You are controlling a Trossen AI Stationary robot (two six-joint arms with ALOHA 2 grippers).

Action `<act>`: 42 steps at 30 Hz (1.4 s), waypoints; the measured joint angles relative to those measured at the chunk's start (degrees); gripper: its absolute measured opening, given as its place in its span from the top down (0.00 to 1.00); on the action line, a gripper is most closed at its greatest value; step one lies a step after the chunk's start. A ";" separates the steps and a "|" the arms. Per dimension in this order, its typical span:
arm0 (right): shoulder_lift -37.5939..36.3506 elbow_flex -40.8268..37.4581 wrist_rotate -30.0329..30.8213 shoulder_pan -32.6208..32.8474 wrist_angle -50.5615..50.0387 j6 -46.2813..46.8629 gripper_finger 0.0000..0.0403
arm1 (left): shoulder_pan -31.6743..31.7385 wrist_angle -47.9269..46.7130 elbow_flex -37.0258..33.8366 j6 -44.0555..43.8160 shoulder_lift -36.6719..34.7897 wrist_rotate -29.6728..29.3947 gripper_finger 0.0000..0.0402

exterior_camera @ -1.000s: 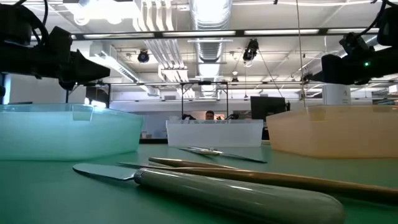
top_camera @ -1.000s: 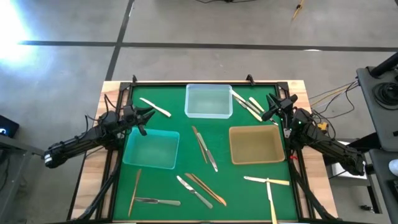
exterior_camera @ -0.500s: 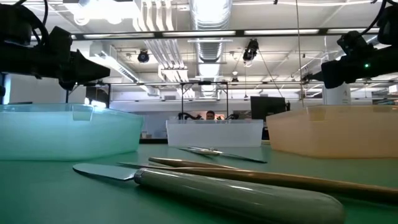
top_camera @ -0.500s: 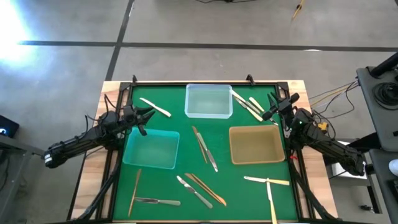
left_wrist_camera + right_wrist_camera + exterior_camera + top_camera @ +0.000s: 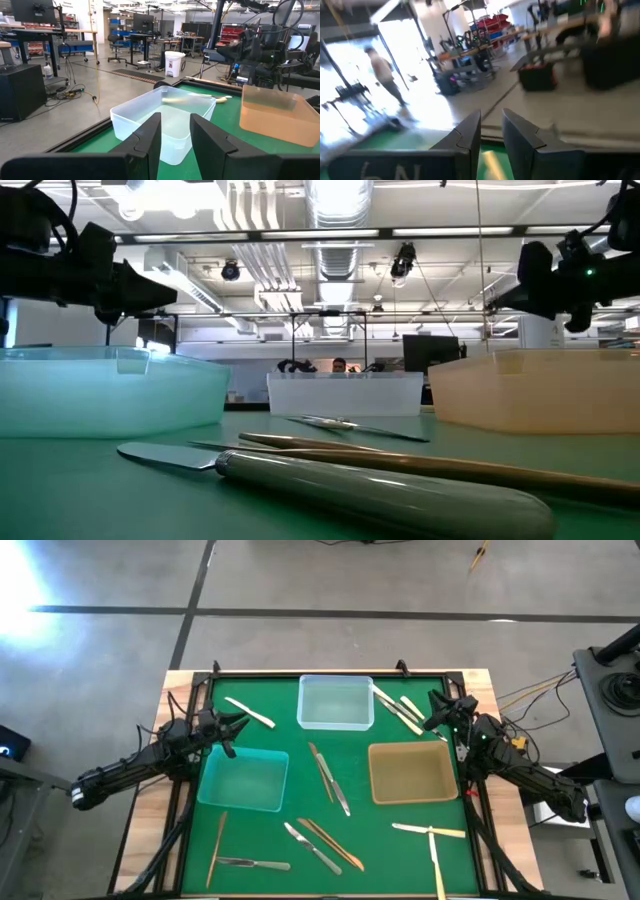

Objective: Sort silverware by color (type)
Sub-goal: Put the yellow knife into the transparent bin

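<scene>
Cream silverware point(image 5: 398, 708) lies beside the slightly parted right end effector point(image 5: 432, 722), near 3 trays point(image 5: 335, 703).

Both arms are dark, slender, multi-jointed units. The left tool point(image 5: 238, 726) and right tool point(image 5: 432, 712) each end in two black, flat, tapered fingers point(image 5: 145, 142) with angular edges. A small green indicator light shows on the right arm near the wrist. Dark cables run along the right arm's links. White characters mark the right wrist housing.
</scene>
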 joint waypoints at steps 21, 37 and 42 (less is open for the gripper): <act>21.81 26.30 -2.87 -0.04 -44.95 22.45 0.83 | 0.00 0.00 0.01 -0.01 -0.01 0.00 0.78; 63.13 49.48 -11.78 -3.59 -54.78 16.15 0.76 | -0.01 0.00 0.00 0.00 -0.01 0.00 0.78; 68.42 56.21 -11.75 -5.37 -58.27 12.51 0.64 | 0.00 0.00 0.01 0.01 0.01 0.02 0.78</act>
